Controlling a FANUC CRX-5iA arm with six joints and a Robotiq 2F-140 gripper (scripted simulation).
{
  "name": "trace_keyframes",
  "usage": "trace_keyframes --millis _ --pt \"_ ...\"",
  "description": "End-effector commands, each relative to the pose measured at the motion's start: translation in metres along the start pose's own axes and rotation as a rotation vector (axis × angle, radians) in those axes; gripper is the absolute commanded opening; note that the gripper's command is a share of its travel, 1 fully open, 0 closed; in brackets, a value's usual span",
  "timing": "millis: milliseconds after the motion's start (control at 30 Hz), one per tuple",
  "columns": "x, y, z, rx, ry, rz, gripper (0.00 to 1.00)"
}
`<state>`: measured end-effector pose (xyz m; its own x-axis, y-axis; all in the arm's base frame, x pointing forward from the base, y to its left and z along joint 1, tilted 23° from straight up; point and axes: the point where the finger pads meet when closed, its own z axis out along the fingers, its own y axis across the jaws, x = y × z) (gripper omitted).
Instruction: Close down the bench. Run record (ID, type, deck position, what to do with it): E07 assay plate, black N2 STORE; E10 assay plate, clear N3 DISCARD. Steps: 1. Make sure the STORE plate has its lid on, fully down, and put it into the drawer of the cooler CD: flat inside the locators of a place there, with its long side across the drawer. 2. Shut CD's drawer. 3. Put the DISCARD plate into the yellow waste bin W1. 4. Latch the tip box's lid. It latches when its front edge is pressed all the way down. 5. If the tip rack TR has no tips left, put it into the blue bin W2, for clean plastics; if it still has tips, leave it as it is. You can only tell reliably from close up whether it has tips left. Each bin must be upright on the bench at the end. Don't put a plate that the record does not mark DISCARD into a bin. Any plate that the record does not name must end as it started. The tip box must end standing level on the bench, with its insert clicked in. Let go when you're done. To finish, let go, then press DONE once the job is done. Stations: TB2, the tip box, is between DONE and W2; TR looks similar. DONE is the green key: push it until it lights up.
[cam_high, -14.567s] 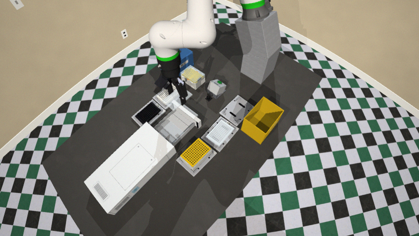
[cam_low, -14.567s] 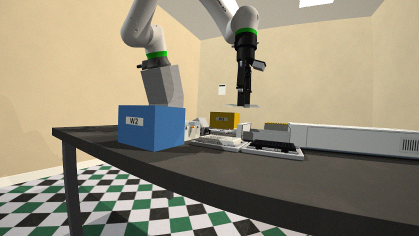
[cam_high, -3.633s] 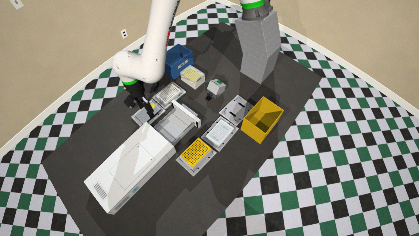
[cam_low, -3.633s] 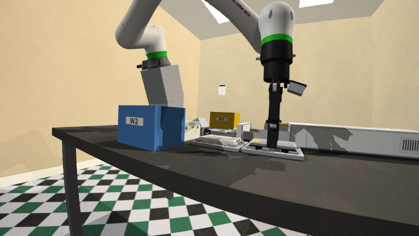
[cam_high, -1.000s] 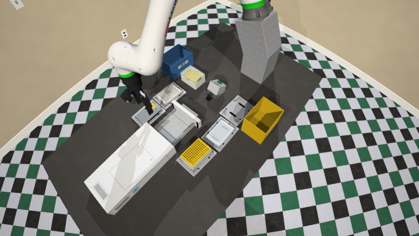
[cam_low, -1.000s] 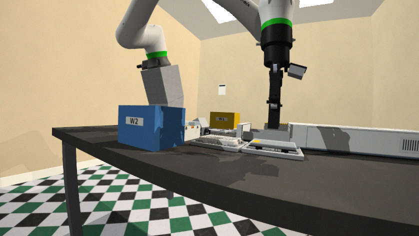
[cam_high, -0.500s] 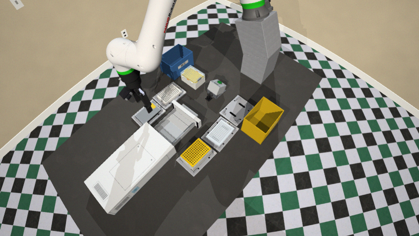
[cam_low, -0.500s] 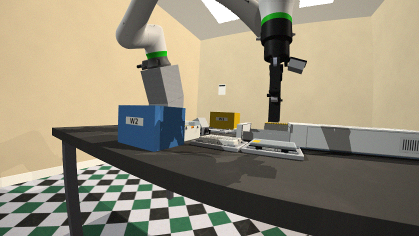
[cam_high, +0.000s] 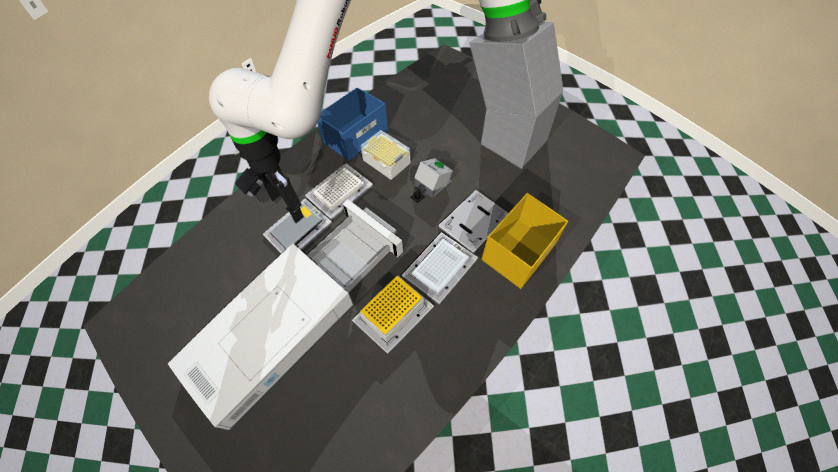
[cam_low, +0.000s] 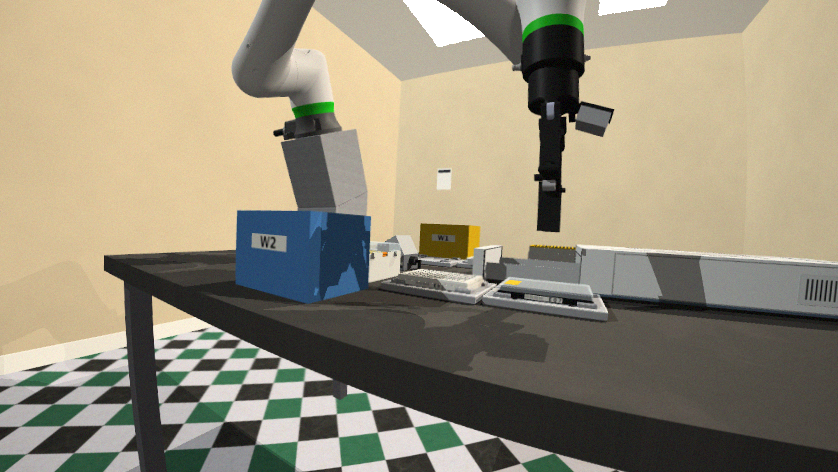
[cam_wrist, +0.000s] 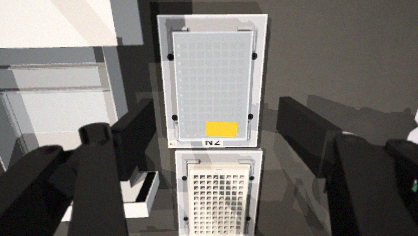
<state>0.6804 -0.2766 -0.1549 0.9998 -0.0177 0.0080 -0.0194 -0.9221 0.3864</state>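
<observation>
1. The pincer (cam_low: 549, 225) hangs point-down above the table (cam_low: 410, 351), its jaws partly open with nothing between them; in the wrist view the 2 fingers stand to either side of the plate below, well clear of it.
2. Directly under it lies the lidded plate (cam_wrist: 212, 86) with a yellow label, flat in its nest marked N2 (cam_wrist: 213, 143), near the table's edge.
3. Just beside that nest sits a white gridded rack (cam_wrist: 218, 200) on its own nest.
4. On the other side of the plate, the cooler (cam_high: 258, 328) has its drawer (cam_high: 351, 249) pulled open.
5. Farther off stand the blue bin W2 (cam_low: 302, 257), the tip box (cam_high: 385, 153) with yellowish tips, and the green DONE key (cam_high: 436, 164).
6. Beyond the drawer, the clear plate (cam_high: 439, 266) rests in its nest beside the upright yellow bin W1 (cam_high: 516, 257), next to a yellow perforated rack (cam_high: 391, 304).
</observation>
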Motion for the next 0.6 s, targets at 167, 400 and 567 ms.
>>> trace_keyframes --millis 167,400,567 --pt "0.001 0.0 -0.013 0.0 0.002 0.0 0.7" --pt "0.001 0.0 -0.02 0.0 0.002 0.0 0.7" --pt "0.001 0.0 -0.026 0.0 0.002 0.0 0.7"
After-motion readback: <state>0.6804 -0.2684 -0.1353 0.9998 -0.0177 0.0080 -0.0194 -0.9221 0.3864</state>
